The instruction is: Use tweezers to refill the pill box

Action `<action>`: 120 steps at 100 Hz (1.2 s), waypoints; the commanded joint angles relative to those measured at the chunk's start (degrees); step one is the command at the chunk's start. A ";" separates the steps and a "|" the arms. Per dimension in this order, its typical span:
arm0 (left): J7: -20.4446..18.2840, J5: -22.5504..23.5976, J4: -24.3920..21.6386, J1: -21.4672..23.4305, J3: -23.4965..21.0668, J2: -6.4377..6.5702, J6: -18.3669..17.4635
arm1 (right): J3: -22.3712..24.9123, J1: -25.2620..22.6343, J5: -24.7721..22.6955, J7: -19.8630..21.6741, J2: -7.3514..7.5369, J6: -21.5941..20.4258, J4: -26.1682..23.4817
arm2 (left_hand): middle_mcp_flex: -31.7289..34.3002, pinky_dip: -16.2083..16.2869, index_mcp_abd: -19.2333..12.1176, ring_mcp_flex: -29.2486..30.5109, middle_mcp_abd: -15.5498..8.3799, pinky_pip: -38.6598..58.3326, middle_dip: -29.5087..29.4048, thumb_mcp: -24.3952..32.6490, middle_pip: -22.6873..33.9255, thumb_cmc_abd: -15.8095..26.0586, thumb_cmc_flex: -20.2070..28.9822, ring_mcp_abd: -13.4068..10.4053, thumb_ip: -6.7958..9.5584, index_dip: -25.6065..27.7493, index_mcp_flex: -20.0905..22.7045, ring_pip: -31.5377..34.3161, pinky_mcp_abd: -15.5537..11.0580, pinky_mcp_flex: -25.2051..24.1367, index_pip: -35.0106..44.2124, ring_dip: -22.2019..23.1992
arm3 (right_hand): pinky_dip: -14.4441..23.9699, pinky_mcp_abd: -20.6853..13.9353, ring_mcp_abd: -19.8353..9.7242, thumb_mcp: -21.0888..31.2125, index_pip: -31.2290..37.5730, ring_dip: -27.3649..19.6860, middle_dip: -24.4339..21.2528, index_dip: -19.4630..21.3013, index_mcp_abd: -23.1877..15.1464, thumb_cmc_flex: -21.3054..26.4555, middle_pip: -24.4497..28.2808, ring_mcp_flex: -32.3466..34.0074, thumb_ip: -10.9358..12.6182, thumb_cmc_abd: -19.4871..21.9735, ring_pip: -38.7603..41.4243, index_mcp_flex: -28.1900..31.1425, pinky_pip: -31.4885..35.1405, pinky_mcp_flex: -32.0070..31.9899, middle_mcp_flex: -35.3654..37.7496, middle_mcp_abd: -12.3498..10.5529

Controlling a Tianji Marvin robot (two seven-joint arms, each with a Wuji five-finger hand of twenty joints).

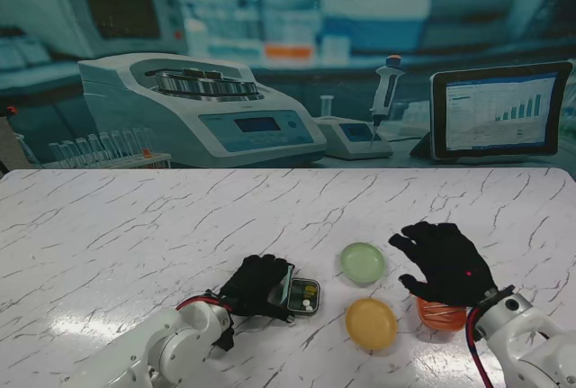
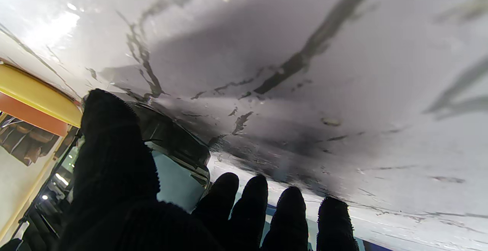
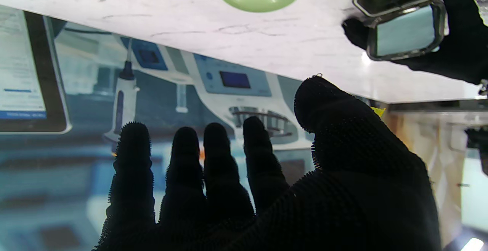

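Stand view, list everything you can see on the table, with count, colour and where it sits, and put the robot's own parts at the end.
Table: one, white marble with dark veins, fills the near half of the view.
Pill box: one, dark with clear lid open, near centre, at the left hand; small pills inside, too small to count.
Green dish: one, pale green, right of the pill box, farther from me.
Yellow dish: one, yellow-orange, nearer to me than the green dish.
Orange dish: one, orange, right of the yellow dish, partly hidden by the right hand.
Tweezers: one pair, metal, on the orange dish, partly hidden by the right hand.
Left hand: black glove, open, touching the pill box lid.
Right hand: black glove, fingers spread, holding nothing.
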 commanded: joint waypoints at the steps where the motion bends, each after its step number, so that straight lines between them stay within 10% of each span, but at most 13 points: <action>1: -1.61 -0.10 1.86 1.47 0.45 -0.23 -0.87 | -1.69 0.59 -0.04 -0.41 -0.25 -0.55 -0.46 | 0.24 1.88 -0.26 -0.12 -0.50 8.62 1.02 1.26 0.69 -0.44 1.88 0.31 2.43 0.86 -0.37 2.02 0.79 6.95 0.26 0.53 | 0.75 -2.86 -1.10 -0.54 0.50 0.89 0.63 1.36 0.69 0.29 0.54 1.69 -2.39 1.99 0.82 1.94 0.95 0.27 2.14 -1.01; 50: -2.80 -0.07 0.87 2.16 -0.26 0.01 -0.76 | -20.88 12.30 4.54 2.80 0.39 5.32 2.70 | 0.42 1.67 -0.70 -0.05 -0.70 8.36 1.10 1.17 0.63 -0.19 2.88 0.18 2.39 1.84 0.07 1.87 0.82 6.92 0.29 0.45 | -1.50 -4.07 -5.20 -0.50 2.09 -0.90 0.47 0.18 -2.73 0.79 -0.68 8.52 -0.65 12.35 -3.71 9.01 1.66 0.73 9.64 -5.85; 77: -3.26 -0.31 0.62 2.53 -0.52 0.09 -0.80 | -31.92 19.33 8.60 4.60 0.45 11.50 7.20 | 0.52 1.58 -0.81 0.08 -0.80 8.22 1.16 1.16 0.69 -0.10 3.72 0.05 2.34 2.21 0.27 1.84 0.83 6.92 0.35 0.50 | -1.42 -4.82 -5.26 3.86 12.30 -0.37 1.65 -6.51 -3.49 1.47 0.69 10.24 -4.38 11.40 -2.72 9.30 2.22 1.19 12.32 -6.34; 120: -3.22 -0.49 0.44 3.13 -0.94 0.07 -0.68 | -39.48 25.09 12.56 6.19 0.36 17.36 13.15 | 0.63 1.57 -0.85 0.10 -0.82 8.23 1.20 0.99 0.74 0.17 4.12 0.02 2.30 2.54 0.46 1.77 0.80 6.95 0.32 0.55 | -1.66 -5.10 -5.41 4.06 14.62 -0.26 1.95 -7.35 -3.65 1.67 1.43 10.30 -4.09 10.88 -2.31 9.47 1.88 0.70 12.64 -6.52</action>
